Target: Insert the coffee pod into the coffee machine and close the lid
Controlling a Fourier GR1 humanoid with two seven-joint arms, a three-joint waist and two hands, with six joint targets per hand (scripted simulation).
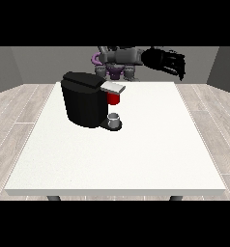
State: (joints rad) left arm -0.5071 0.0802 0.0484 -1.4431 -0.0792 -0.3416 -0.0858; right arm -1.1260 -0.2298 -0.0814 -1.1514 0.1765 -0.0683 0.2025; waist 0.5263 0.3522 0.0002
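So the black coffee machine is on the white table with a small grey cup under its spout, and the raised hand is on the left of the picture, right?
Not quite. The raised hand is at the view's right, not the left, as the front view shows. The rest holds: the black coffee machine stands on the white table with a small grey cup under its spout.

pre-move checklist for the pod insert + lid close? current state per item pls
1. Coffee machine upright on the table: ok.
2. Red part, possibly the pod, under the grey lid: cannot tell if seated.
3. Lid closed: cannot tell.
4. Cup on the machine's base: ok.
5. Hand at the view's right raised, away from the machine, holding nothing visible: ok.
6. Other hand located: not ok, not in view.
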